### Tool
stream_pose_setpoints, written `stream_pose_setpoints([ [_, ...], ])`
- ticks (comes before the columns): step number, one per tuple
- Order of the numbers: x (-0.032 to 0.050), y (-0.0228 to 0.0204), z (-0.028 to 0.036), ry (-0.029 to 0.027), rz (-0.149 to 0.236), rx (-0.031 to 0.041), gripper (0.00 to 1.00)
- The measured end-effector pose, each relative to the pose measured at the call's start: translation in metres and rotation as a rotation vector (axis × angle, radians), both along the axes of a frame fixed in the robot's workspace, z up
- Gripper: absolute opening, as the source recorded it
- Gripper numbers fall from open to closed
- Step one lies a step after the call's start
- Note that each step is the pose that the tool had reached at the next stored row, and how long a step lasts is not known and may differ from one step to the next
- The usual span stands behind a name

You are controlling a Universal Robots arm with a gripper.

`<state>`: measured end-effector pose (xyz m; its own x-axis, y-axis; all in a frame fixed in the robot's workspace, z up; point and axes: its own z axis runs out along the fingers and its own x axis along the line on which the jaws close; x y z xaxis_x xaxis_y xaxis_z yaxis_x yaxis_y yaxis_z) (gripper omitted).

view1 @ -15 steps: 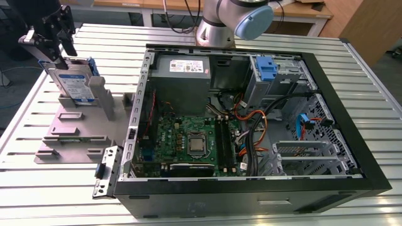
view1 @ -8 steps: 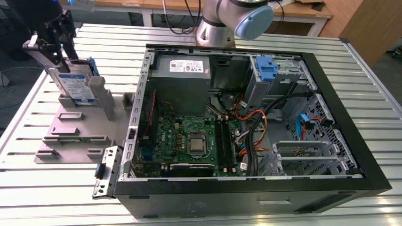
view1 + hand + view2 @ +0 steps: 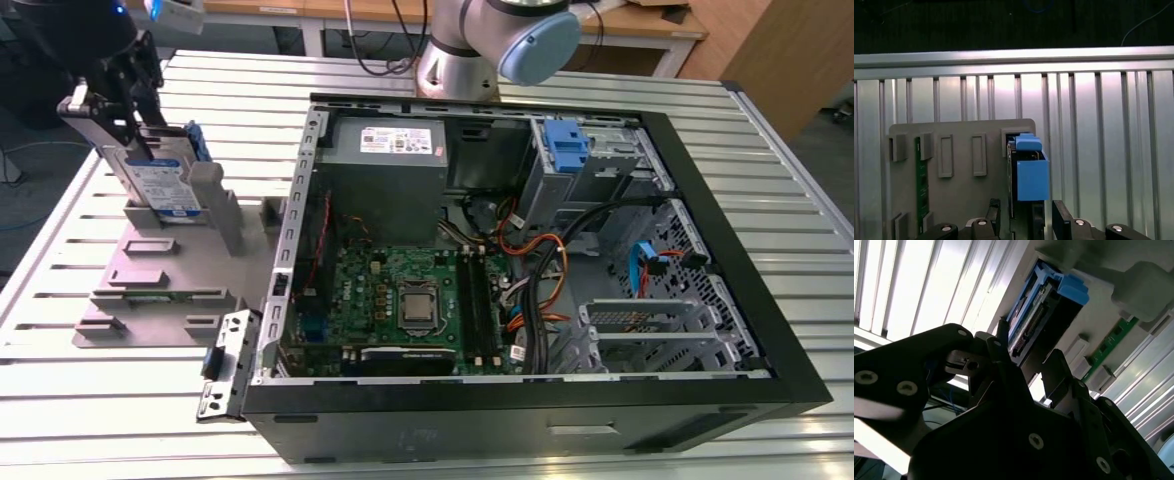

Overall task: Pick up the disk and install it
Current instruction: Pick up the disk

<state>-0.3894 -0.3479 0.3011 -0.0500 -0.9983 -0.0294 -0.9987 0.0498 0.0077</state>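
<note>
From where I sit, the disk (image 3: 158,185) stands on edge in a slot of the grey fixture (image 3: 160,290). In the exterior view that is at about ten o'clock from the open computer case (image 3: 747,300), on the slatted worktop (image 3: 120,410). The gripper (image 3: 114,115) is down over its upper end.

In both wrist views the fingers (image 3: 995,215) are spread a little wider than the drive, one on each flat side. I read thin slivers of gap beside the blue carrier (image 3: 1029,170), so nothing is clamped yet.

I judge the disk to be stiff and fairly dense for its size, with smooth metal faces that could slip under a light squeeze. It should not be knocked, and the connector edge (image 3: 1026,330) should be kept off the fingers. The broad flat sides, near the free end and square to the slot, look like the place to hold. The plastic carrier tabs would likely flex.

The slot walls hug the lower part of the drive, so the only free direction is straight out along the slot, and any tilt risks binding. A green memory stick (image 3: 921,175) sits well apart on the same fixture.

Towards three o'clock the case wall is a lip to clear. Inside it, the power supply (image 3: 387,150), a blue bracket (image 3: 567,145) and loose cables (image 3: 561,260) crowd the room.
</note>
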Motion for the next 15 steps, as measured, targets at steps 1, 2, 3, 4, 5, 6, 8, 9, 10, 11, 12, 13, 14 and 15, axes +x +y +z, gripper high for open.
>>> stream_pose_setpoints([
  [1, 0.0, 0.0, -0.0004, 0.0001, 0.001, 0.0, 0.53],
  [2, 0.0, 0.0, -0.0008, 0.0001, 0.001, -0.0001, 0.53],
  [3, 0.0, 0.0, -0.0017, 0.0, 0.001, 0.0, 0.53],
  [4, 0.0, 0.0, -0.0027, -0.0001, 0.002, 0.0, 0.53],
  [5, 0.0, 0.0, -0.0031, 0.0, 0.002, 0.0, 0.53],
  [6, 0.0, 0.0, -0.0031, 0.0002, 0.002, -0.0001, 0.53],
  [8, 0.0, 0.0, -0.0032, 0.0001, 0.002, 0.0005, 0.53],
  [9, -0.0001, 0.0001, -0.0032, 0.0001, 0.002, 0.001, 0.53],
  [10, 0.0, 0.0001, -0.0033, -0.0001, 0.002, 0.0015, 0.53],
  [11, 0.0, 0.0, -0.0032, 0.0, 0.002, 0.0019, 0.53],
  [12, 0.0, 0.0, -0.0032, 0.0, 0.002, 0.0023, 0.53],
  [13, 0.0, 0.0, -0.0032, 0.0, 0.002, 0.0028, 0.53],
  [14, 0.0, 0.0, -0.0032, 0.0, 0.002, 0.0032, 0.51],
  [15, 0.0, 0.0, -0.0032, 0.0, 0.002, 0.0036, 0.51],
])
